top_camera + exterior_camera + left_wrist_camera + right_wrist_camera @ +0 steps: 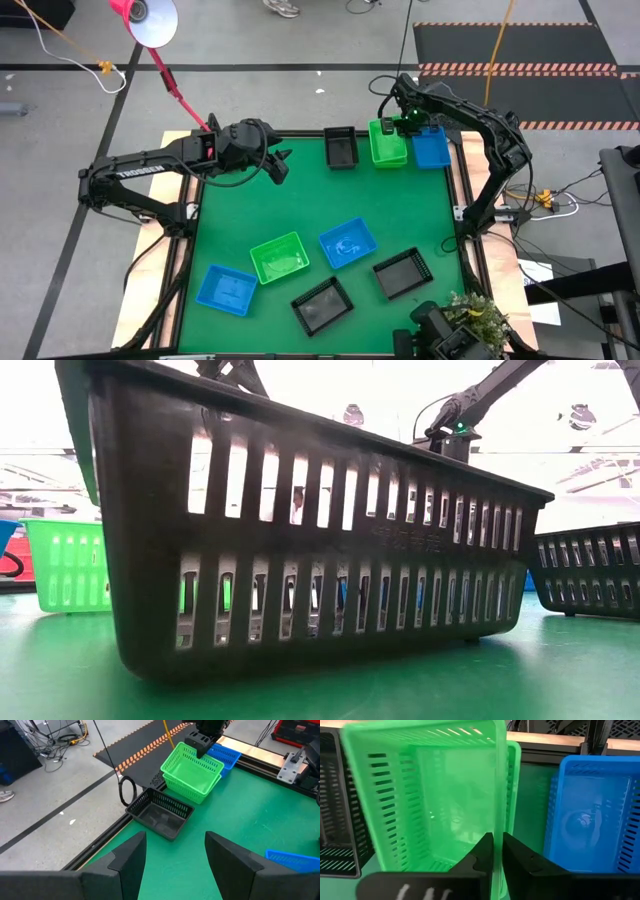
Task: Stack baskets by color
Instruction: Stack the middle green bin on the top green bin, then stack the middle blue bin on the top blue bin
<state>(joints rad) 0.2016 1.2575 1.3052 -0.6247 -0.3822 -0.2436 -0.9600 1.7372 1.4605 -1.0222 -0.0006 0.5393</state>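
At the table's far edge, two green baskets (388,145) sit nested, the upper one (435,790) askew inside the lower. A black basket (341,148) stands to their left and a blue basket (431,148) to their right. My right gripper (498,847) is above the stack's right side, shut on the upper green basket. My left gripper (175,855) hangs open over the far left of the mat, holding nothing. Nearer me, a blue (227,290), a green (279,258), another blue (347,243) and two black baskets (402,273) (322,305) rest flat on the mat. My right gripper has the upper green basket's right side wall (498,820) between its two fingers, one finger inside the basket and one outside. The fingers come steeply from above and meet the wall at its rim. The basket rests tilted inside the lower green basket (514,780).
A pink lamp (145,20) leans in over the far left corner. A small plant (470,315) stands at the near right corner. The middle of the green mat (330,200) holds a green and a blue basket. A black basket (330,560) fills most of the low view.
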